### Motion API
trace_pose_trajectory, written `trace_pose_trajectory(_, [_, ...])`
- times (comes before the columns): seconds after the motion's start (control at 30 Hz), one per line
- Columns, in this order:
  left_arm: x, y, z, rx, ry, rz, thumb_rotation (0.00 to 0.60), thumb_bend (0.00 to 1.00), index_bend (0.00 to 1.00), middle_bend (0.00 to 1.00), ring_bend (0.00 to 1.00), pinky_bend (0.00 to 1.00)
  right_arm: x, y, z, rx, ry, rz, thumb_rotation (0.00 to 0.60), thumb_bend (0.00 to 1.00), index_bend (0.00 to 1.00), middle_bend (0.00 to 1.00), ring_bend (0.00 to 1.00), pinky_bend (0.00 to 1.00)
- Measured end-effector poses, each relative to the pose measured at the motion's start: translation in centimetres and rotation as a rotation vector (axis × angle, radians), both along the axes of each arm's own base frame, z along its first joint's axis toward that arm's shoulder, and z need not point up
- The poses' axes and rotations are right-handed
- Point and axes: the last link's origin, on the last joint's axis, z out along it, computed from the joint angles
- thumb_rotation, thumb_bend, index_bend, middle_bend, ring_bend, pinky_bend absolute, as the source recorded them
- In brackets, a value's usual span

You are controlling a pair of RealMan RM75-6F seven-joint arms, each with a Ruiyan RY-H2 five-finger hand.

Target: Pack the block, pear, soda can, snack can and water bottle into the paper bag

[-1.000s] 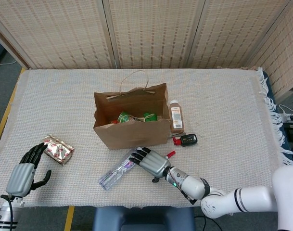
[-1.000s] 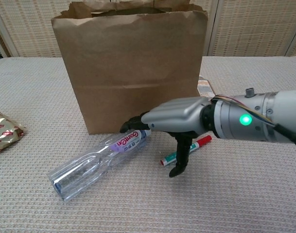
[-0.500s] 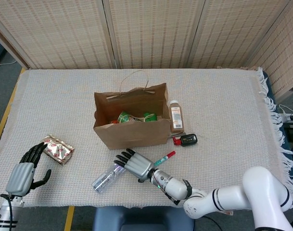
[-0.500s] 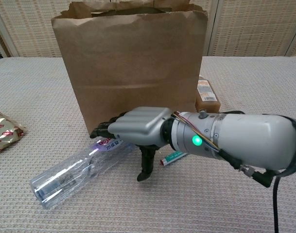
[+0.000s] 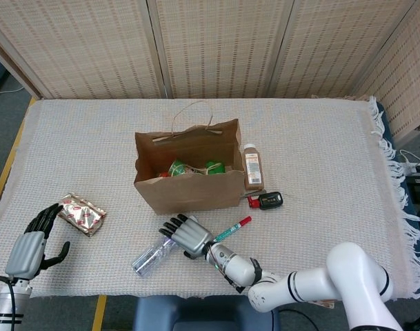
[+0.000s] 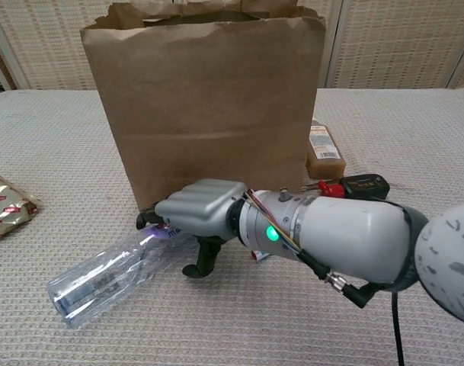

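The clear water bottle (image 5: 152, 253) (image 6: 108, 275) lies on its side on the cloth in front of the brown paper bag (image 5: 187, 181) (image 6: 209, 99). My right hand (image 5: 186, 234) (image 6: 200, 214) lies palm down over the bottle's cap end, fingers stretched across it toward the bag and thumb reaching down to the cloth on the near side. I cannot see a closed grip on the bottle. Green items (image 5: 196, 167) show inside the open bag. My left hand (image 5: 32, 241) hovers at the table's near left corner, fingers apart, holding nothing.
A foil snack packet (image 5: 81, 214) (image 6: 6, 204) lies beside the left hand. A brown juice bottle (image 5: 252, 167) (image 6: 324, 145) stands right of the bag. A black-and-red screwdriver and a red-capped marker (image 5: 232, 229) lie near the right forearm.
My right hand has moved left, still over the bottle's cap end, and the bottle has shifted left with it. The left hand has stayed almost still.
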Motion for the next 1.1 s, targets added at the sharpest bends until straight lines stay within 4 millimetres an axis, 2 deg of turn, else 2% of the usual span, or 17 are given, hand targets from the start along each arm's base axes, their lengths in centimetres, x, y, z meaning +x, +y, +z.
trace_pose_trajectory(0.07, [0.0,0.1,0.2,0.003,0.0,0.004,0.6,0.42,0.0,0.0,0.0,0.13,0.1,0.1,0.1,-0.023,-0.016,0.015,0.6,0.39,0.69,0.54,0.56,0.68])
trace_pose_trajectory(0.1, [0.0,0.0,0.2,0.003,0.0,0.004,0.6,0.42,0.0,0.0,0.0,0.13,0.2,0.1,0.2,-0.033,-0.025,0.021,0.6,0.39,0.71,0.56,0.58,0.7])
trace_pose_trajectory(0.33, [0.1,-0.1,0.0,-0.004,0.008,-0.007,0.6,0.42,0.0,0.0,0.0,0.13,0.8,0.4,2.2,-0.059,-0.123,0.022,0.6,0.4,0.73,0.57,0.59,0.71])
trace_pose_trajectory(0.53, [0.2,-0.3,-0.1,-0.009,0.016,-0.009,0.6,0.42,0.0,0.0,0.0,0.13,2.4,1.1,5.8,-0.079,-0.291,0.046,0.6,0.4,0.73,0.57,0.59,0.71])
trace_pose_trajectory(0.7, [0.3,-0.5,-0.2,-0.01,0.014,-0.013,0.6,0.42,0.0,0.0,0.0,0.12,4.1,1.2,10.2,-0.145,-0.489,0.071,0.6,0.4,0.73,0.57,0.59,0.71])
trace_pose_trajectory(0.83, [0.5,-0.5,-0.3,-0.008,0.015,-0.018,0.6,0.42,0.0,0.0,0.0,0.12,5.6,0.2,13.8,-0.252,-0.637,0.086,0.6,0.4,0.73,0.57,0.59,0.71])
trace_pose_trajectory(0.97, [0.4,-0.7,-0.4,-0.009,0.016,-0.017,0.6,0.42,0.0,0.0,0.0,0.12,6.7,-1.7,17.2,-0.419,-0.766,0.096,0.6,0.4,0.72,0.57,0.59,0.71])
trace_pose_trajectory(1.1, [0.4,-0.7,-0.3,-0.009,0.014,-0.019,0.6,0.42,0.0,0.0,0.0,0.12,6.6,-4.3,18.9,-0.564,-0.801,0.076,0.6,0.4,0.72,0.57,0.58,0.7])
